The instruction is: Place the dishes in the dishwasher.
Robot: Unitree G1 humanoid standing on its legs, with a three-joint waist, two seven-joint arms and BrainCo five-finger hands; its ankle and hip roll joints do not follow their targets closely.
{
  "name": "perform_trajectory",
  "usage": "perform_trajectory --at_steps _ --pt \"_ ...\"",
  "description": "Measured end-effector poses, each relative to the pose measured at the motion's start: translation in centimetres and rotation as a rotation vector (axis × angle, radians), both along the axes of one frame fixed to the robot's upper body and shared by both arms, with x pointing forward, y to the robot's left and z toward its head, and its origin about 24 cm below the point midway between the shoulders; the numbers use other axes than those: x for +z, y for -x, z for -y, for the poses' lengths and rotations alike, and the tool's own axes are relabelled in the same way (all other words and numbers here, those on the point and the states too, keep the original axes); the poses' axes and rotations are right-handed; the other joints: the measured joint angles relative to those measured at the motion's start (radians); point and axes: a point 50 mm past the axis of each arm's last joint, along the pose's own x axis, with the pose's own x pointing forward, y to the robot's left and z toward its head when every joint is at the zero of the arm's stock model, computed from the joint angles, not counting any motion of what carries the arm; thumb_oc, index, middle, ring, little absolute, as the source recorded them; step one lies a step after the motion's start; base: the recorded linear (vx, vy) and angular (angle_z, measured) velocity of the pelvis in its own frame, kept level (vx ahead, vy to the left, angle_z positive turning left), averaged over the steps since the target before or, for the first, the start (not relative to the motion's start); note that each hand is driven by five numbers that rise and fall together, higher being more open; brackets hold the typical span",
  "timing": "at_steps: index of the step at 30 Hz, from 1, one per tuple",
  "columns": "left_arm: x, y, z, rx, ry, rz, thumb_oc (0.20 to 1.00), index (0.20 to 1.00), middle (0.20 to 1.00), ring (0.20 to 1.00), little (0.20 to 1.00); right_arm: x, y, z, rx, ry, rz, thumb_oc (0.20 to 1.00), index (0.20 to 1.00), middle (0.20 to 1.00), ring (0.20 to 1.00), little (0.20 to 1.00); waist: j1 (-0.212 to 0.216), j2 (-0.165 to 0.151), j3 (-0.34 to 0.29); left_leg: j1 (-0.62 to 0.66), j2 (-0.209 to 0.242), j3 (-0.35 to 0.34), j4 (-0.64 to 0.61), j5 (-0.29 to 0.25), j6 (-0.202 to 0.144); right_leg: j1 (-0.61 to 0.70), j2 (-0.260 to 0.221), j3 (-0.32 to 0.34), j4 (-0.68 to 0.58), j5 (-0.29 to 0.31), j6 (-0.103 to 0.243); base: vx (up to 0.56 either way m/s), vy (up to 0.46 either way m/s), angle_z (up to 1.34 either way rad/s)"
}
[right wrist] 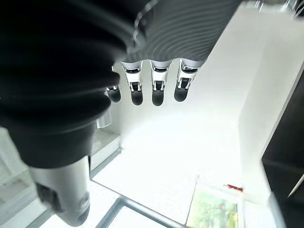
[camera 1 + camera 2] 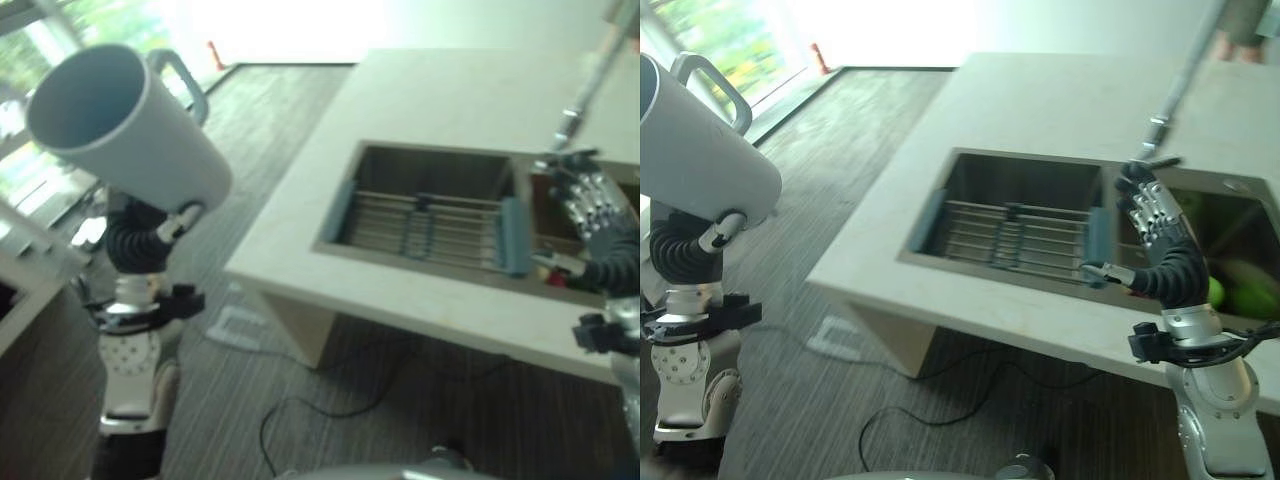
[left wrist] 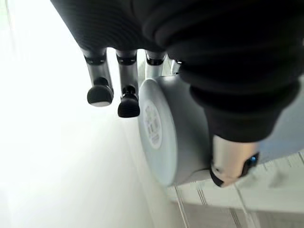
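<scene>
Left eye view: a large pale grey mug [image 2: 125, 130] is raised high at the robot's left side, well away from the sink, tilted so its open mouth faces up and outward and its loop handle points away from the robot.
Left hand: the left hand [image 2: 180, 222] sits under the base end of the mug; in the left wrist view the thumb [image 3: 230, 164] is curled against the mug's side wall next to its flat bottom, while the fingers [image 3: 128, 102] reach past the base with their tips apart from it. The mug is grasped.
Right hand: the right hand [image 2: 1152, 215] is raised upright over the sink, palm turned toward the basin, fingers relaxed and slightly bent, released and grasping nothing; the right wrist view shows the fingers [image 1: 159, 90] in a loose row with nothing past them.
Sink: a steel double sink [image 2: 970, 180] is set into the pale surface [image 2: 1060, 100]; the right hand is over the divider between the basins.
Rack: a wire drying rack [image 2: 1015, 235] with blue-grey end pieces spans the basin on the left-hand side of the right hand, just beside it.
Green items: rounded green things [image 2: 1245, 290] lie in the other basin, below and beyond the right hand; what they are cannot be told.
Faucet: a slim metal faucet [image 2: 1170, 100] slants down toward the sink just above the right hand's fingertips.
</scene>
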Motion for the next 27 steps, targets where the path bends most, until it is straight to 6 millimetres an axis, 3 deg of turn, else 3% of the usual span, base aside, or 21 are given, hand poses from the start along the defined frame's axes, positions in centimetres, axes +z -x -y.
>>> perform_trajectory --at_steps 1,2,3,5,6,8,9,10,11,13,15,17,19,20,21,22,23,24,27 --pt "-0.1 0.1 -0.2 -0.006 0.016 -0.007 0.200 0.200 0.200 0.200 0.200 -0.3 -0.5 0.0 -0.008 -0.028 -0.001 1.000 1.000 1.000 1.000 1.000 0.031 -0.018 -0.006 -0.018 -0.011 -0.024 0.000 -0.004 0.009 -0.009 0.039 0.010 -0.044 0.005 -0.005 -0.18 0.510 1.28" --pt "-0.5 0.1 0.0 -0.029 0.039 -0.019 0.200 0.200 0.200 0.200 0.200 -0.6 -0.8 0.1 -0.040 -0.082 0.005 1.000 1.000 1.000 1.000 1.000 0.039 -0.051 -0.017 -0.033 -0.045 -0.047 0.004 -0.020 0.025 0.034 0.027 -0.011 -0.097 0.061 -0.025 -0.13 0.476 1.10" --pt "-0.7 0.4 -0.1 -0.033 0.026 -0.028 0.200 0.200 0.200 0.200 0.200 -0.6 -0.9 -0.2 -0.046 -0.110 0.022 1.000 1.000 1.000 1.000 1.000 0.055 -0.046 -0.021 -0.024 -0.057 -0.016 0.003 -0.021 0.020 0.039 0.009 -0.020 -0.096 0.075 -0.025 -0.09 0.421 0.91" --pt "-0.5 0.8 0.0 -0.056 -0.003 -0.027 0.200 0.200 0.200 0.200 0.200 -1.4 -1.1 -1.6 -0.036 -0.170 0.020 1.000 1.000 1.000 1.000 1.000 0.092 -0.052 -0.015 -0.034 -0.112 -0.041 0.016 -0.036 0.038 0.030 -0.056 -0.039 -0.049 0.096 -0.014 -0.06 0.533 0.46" --pt "-0.3 0.8 0.2 -0.070 -0.014 -0.025 0.200 0.200 0.200 0.200 0.200 -2.2 -1.0 -2.2 -0.030 -0.186 -0.007 1.000 1.000 1.000 1.000 1.000 0.093 -0.055 -0.014 -0.028 -0.142 -0.069 0.017 -0.043 0.055 0.033 -0.090 -0.058 -0.018 0.118 -0.018 -0.04 0.491 0.64" --pt "-0.1 0.6 0.3 -0.081 -0.014 -0.034 0.200 0.200 0.200 0.200 0.200 -3.3 -0.2 -2.4 -0.047 -0.192 -0.050 1.000 1.000 1.000 1.000 1.000 0.085 -0.052 -0.007 -0.034 -0.177 -0.130 0.036 -0.076 0.110 0.015 -0.152 -0.022 0.093 0.150 -0.029 0.01 0.378 0.79" --pt "0.1 0.6 0.5 -0.091 -0.010 -0.026 0.200 0.200 0.200 0.200 0.200 -3.4 -0.1 -2.3 -0.051 -0.186 -0.059 1.000 1.000 1.000 1.000 1.000 0.084 -0.048 -0.002 -0.028 -0.178 -0.154 0.021 -0.052 0.148 -0.017 -0.131 0.037 0.111 0.095 -0.002 0.07 0.363 0.90" --pt "0.6 0.3 0.9 -0.110 -0.001 -0.007 0.200 0.200 0.200 0.200 0.200 -3.4 0.0 -2.1 -0.062 -0.185 -0.061 1.000 1.000 1.000 1.000 1.000 0.075 -0.043 0.001 -0.045 -0.173 -0.207 0.023 -0.033 0.154 -0.022 -0.076 0.106 0.103 0.047 -0.003 0.04 0.272 2.39" --pt "1.9 -1.5 2.8 -0.212 0.015 0.045 0.200 0.200 0.200 0.200 0.200 -3.5 0.9 -1.5 -0.107 -0.185 -0.062 1.000 1.000 1.000 1.000 1.000 -0.007 -0.032 0.006 -0.095 -0.169 -0.385 0.034 -0.008 0.158 -0.021 0.085 0.322 0.099 -0.051 -0.028 0.10 0.328 2.73" --pt "2.3 -1.9 3.1 -0.233 0.001 0.054 0.200 0.200 0.200 0.200 0.200 -2.5 0.5 -1.3 -0.095 -0.147 -0.027 1.000 1.000 1.000 1.000 1.000 0.015 -0.052 0.005 -0.075 -0.197 -0.439 0.004 0.002 0.140 -0.080 0.205 0.485 0.130 -0.110 -0.058 0.14 0.240 1.94" --pt "1.6 -2.0 3.7 -0.251 0.022 0.028 0.200 0.200 0.200 0.200 0.200 -2.5 1.1 -0.1 -0.135 -0.108 -0.039 1.000 1.000 1.000 1.000 1.000 -0.011 -0.044 0.002 -0.058 -0.203 -0.511 0.007 -0.023 0.139 -0.094 0.340 0.661 0.196 -0.158 -0.090 0.14 0.046 1.54" --pt "0.7 -1.5 3.7 -0.237 0.042 -0.010 0.200 0.200 0.200 0.200 0.200 -2.4 1.1 -0.1 -0.112 -0.119 -0.037 1.000 1.000 1.000 1.000 1.000 0.007 -0.046 -0.008 -0.028 -0.216 -0.534 0.001 -0.024 0.125 -0.108 0.389 0.627 0.151 -0.176 -0.135 0.13 -0.135 1.15" --pt "0.0 -1.3 3.5 -0.240 0.033 -0.055 0.200 0.200 0.200 0.200 0.200 -2.7 1.0 -0.1 -0.115 -0.130 -0.043 1.000 1.000 1.000 1.000 1.000 0.015 -0.049 -0.016 -0.026 -0.230 -0.599 0.002 -0.025 0.122 -0.081 0.384 0.564 0.054 -0.104 -0.191 0.17 -0.305 1.04" --pt "-0.9 -0.9 3.3 -0.234 0.035 -0.092 0.200 0.200 0.200 0.200 0.200 -3.1 0.6 -0.4 -0.102 -0.141 -0.063 1.000 1.000 1.000 1.000 1.000 0.035 -0.041 -0.014 -0.026 -0.224 -0.624 0.012 -0.028 0.108 -0.078 0.387 0.560 0.085 -0.110 -0.187 0.19 -0.373 1.08" --pt "-2.8 -0.2 3.0 -0.226 0.053 -0.172 0.200 0.200 0.200 0.200 0.200 -3.3 0.1 -1.3 -0.056 -0.140 -0.079 1.000 1.000 1.000 1.000 1.000 0.041 -0.017 0.006 0.025 -0.196 -0.690 0.019 -0.027 0.102 -0.167 0.429 0.540 0.297 -0.177 -0.152 0.17 -0.291 1.23" --pt "-3.0 0.1 2.8 -0.224 0.037 -0.189 0.200 0.200 0.200 0.200 0.200 -3.2 0.0 -1.4 -0.049 -0.140 -0.074 1.000 1.000 1.000 1.000 1.000 0.040 -0.020 0.003 0.023 -0.191 -0.688 0.022 -0.048 0.075 -0.150 0.419 0.531 0.213 -0.179 -0.157 0.18 -0.272 1.28" --pt "-2.6 0.4 2.5 -0.216 0.010 -0.181 0.200 0.200 0.200 0.200 0.200 -2.8 -0.2 -1.5 -0.044 -0.142 -0.055 1.000 1.000 1.000 1.000 1.000 0.052 -0.029 0.003 0.024 -0.192 -0.654 0.017 -0.083 0.081 -0.149 0.401 0.529 0.129 -0.153 -0.167 0.10 -0.144 0.69" --pt "-2.4 0.6 1.9 -0.195 0.001 -0.173 0.200 0.200 0.200 0.200 0.200 -2.7 -0.6 -1.8 -0.036 -0.149 -0.046 1.000 1.000 1.000 1.000 1.000 0.098 -0.052 -0.001 0.040 -0.199 -0.642 0.014 -0.089 0.084 -0.144 0.383 0.515 0.096 -0.083 -0.199 0.07 -0.128 0.30" --pt "-1.4 1.6 1.6 -0.191 0.016 -0.130 0.200 0.200 0.200 0.200 0.200 -2.7 -0.8 -1.6 -0.045 -0.151 -0.068 1.000 1.000 1.000 1.000 1.000 0.124 -0.028 -0.009 0.023 -0.142 -0.617 0.010 -0.099 0.034 -0.070 0.409 0.445 -0.048 -0.022 -0.265 0.00 -0.116 0.56"
